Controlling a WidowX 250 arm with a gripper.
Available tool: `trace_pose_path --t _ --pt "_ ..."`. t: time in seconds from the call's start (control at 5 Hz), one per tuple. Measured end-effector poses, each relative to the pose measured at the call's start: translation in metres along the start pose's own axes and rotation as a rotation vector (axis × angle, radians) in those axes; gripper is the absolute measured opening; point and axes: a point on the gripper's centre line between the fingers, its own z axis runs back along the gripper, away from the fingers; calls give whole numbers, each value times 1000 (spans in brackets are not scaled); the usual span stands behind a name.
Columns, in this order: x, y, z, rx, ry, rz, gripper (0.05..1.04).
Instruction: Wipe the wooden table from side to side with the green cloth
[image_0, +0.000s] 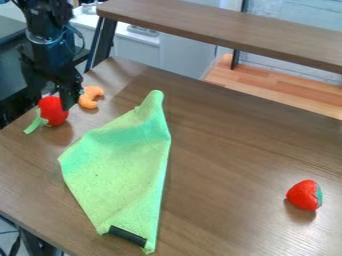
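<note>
The black gripper (53, 92) hangs at the upper left, low over the table's left part. Right at its lower end is a red, rounded toy (52, 111) with a pale green stem pointing down and left; the gripper covers part of its top and right side. Whether the toy is held or rests on the table, I cannot tell. Just right of the gripper lies an orange, curved toy (90, 96). A light green cloth (123, 172) is spread in a rough kite shape, with a black tag at its lower end. Far off at the right lies a red strawberry toy (304, 195) with a green cap.
The brown wooden table (227, 150) has its far edge running from upper left to right. Beyond it, a raised brown shelf (220, 30) crosses the top on dark supports. A dark surface (10, 75) stands beside the arm at the left.
</note>
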Motion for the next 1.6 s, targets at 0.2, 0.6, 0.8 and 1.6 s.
trace_pose_path --t 0.2,0.6,0.8,1.6 --pt "-3 -3 -9 -14 27 -6 1001" --pt "-2 -23 -20 -136 16 -146 1001" --pt "3 -28 -25 -203 -45 -244 1001" --pt "8 -80 -50 -193 -131 -438 1001"
